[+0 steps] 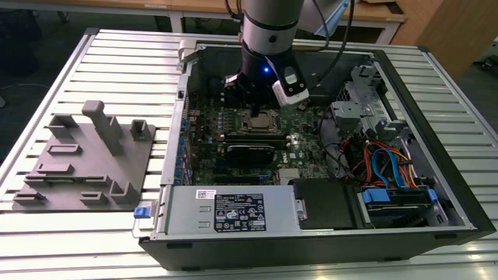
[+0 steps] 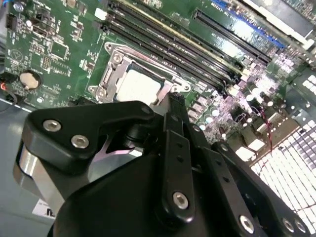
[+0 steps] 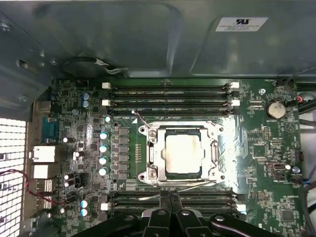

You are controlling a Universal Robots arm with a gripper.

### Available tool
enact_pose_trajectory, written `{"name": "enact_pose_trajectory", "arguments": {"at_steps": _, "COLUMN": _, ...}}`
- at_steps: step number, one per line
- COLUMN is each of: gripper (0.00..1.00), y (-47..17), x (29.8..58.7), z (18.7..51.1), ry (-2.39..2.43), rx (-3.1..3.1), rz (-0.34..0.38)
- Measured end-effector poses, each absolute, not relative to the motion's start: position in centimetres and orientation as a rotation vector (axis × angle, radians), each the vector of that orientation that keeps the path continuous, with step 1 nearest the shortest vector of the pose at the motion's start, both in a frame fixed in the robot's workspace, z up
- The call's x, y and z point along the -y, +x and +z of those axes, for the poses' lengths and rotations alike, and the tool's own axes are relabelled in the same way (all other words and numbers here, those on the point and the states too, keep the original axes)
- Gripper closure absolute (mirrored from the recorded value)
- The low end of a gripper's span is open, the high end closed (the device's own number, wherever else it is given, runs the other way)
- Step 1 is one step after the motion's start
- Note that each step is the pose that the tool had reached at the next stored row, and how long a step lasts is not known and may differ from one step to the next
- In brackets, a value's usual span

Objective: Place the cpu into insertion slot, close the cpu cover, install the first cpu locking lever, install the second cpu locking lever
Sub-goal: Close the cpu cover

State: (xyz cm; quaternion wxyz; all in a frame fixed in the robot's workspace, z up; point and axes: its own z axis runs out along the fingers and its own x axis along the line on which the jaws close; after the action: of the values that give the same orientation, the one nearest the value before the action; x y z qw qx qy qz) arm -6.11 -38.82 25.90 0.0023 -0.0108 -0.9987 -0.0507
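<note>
Now, cpu [image 3: 183, 154] sits in insertion slot [image 3: 183, 177], cpu cover [image 3: 154, 148] lying flat around it. Gripper [image 3: 170, 195] fingers pressed together, empty, poised just beside the cover's edge, over the green motherboard [image 3: 266, 148].

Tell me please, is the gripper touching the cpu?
Apart. In the first wrist view the gripper ends short of the cpu; the frame of the cpu cover shows between them.
</note>
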Motion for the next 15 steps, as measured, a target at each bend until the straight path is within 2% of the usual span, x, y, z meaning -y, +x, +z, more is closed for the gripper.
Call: {"name": "enact_pose_trajectory", "arguments": {"at_steps": 15, "gripper": 0.9, "y": -6.3, "x": 38.7, "z": 24.6, "ry": -0.034, "rx": 3.133, "rz": -0.161}}
